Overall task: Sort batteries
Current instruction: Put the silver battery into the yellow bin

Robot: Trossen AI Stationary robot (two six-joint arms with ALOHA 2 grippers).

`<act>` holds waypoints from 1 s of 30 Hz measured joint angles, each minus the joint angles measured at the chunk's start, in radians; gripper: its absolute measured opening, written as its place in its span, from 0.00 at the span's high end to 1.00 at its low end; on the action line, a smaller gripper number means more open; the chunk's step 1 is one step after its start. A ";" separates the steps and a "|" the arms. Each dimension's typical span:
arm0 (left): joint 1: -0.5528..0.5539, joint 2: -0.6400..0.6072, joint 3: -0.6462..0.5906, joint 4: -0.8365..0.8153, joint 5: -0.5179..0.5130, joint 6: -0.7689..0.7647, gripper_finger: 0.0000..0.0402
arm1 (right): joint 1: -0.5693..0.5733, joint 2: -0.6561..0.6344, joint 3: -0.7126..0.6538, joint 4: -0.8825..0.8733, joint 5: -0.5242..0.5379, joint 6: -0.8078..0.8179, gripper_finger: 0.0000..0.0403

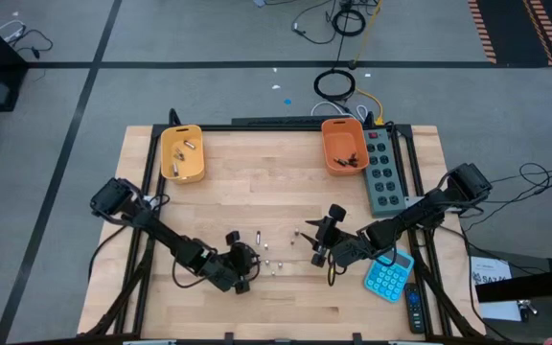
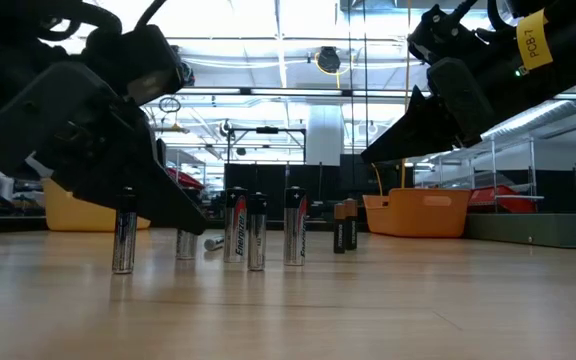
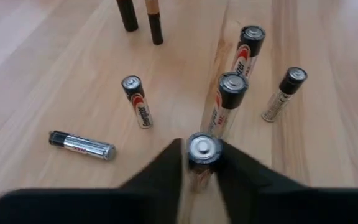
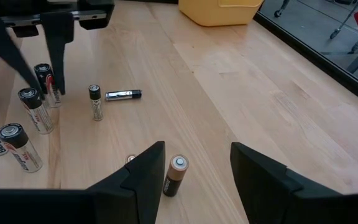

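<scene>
Left hand [image 3: 199, 171] pinched on an upright battery [image 3: 202, 152] standing among the cluster on the table [image 1: 286, 192]; lift straight up to spare the neighbours; right hand [image 4: 194, 165] open, held above and short of the copper-topped batteries [image 4: 174, 175]

Silver batteries [image 3: 229, 102] with black-and-red ends, two copper-and-black batteries [image 4: 174, 175], a yellow bin [image 1: 182, 152], an orange bin [image 1: 344, 147], a blue calculator [image 1: 389, 276], pale wood worktop [image 1: 257, 192].
</scene>
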 joint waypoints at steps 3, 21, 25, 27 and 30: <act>0.008 -0.001 0.000 -0.001 0.001 -0.005 0.87 | 0.000 0.000 0.000 0.000 0.000 0.000 0.57; 0.199 -0.598 -0.013 -1.091 -0.154 -0.266 0.87 | 0.000 0.000 0.000 -0.007 0.000 0.004 0.57; 0.338 -0.713 -0.053 -1.175 -0.177 -0.292 0.87 | 0.000 0.000 0.000 -0.004 0.000 0.004 0.57; 0.415 -0.756 -0.077 -1.168 -0.182 -0.266 0.87 | 0.000 0.000 0.000 -0.002 0.000 0.003 0.57; 0.542 -0.794 -0.122 -1.159 -0.189 -0.202 0.87 | 0.000 0.000 0.000 0.001 0.000 0.000 0.57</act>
